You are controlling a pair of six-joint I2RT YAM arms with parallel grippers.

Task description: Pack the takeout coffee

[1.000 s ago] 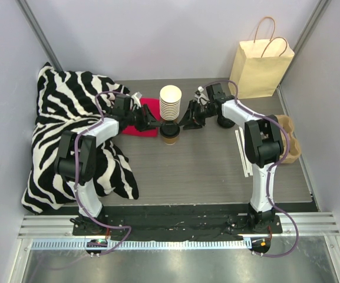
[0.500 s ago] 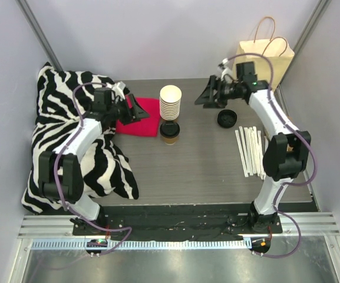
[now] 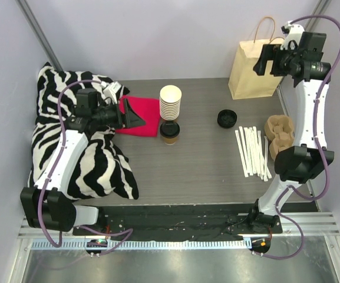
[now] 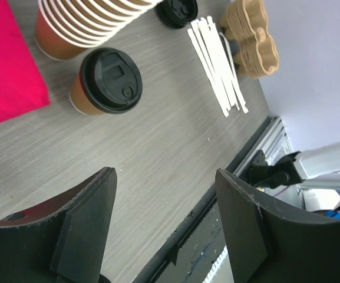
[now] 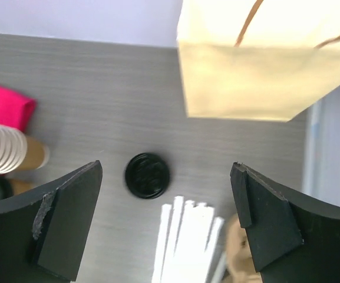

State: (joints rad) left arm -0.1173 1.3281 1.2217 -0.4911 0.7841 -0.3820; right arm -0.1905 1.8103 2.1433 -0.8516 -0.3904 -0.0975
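The takeout coffee (image 3: 170, 131), a brown cup under a black lid, stands upright on the table in front of a stack of cream cups (image 3: 170, 102). In the left wrist view the coffee (image 4: 106, 82) is far beyond the fingers. My left gripper (image 3: 135, 113) hangs open over the red cloth (image 3: 146, 118), left of the coffee, with nothing between its fingers (image 4: 165, 177). Raised high at the back right, my right gripper (image 3: 263, 61) is in front of the paper bag (image 3: 253, 73). It is open and empty (image 5: 165, 170).
A loose black lid (image 3: 227, 118) lies right of the cups. White sticks (image 3: 251, 150) and a pulp cup carrier (image 3: 280, 132) sit along the right side. A zebra blanket (image 3: 81, 159) covers the left side. The bag (image 5: 264, 59) stands against the back wall.
Both grippers have moved away from the coffee and opened. The left arm drew back to the left over the cloth; the right arm rose and swung to the back right by the bag.
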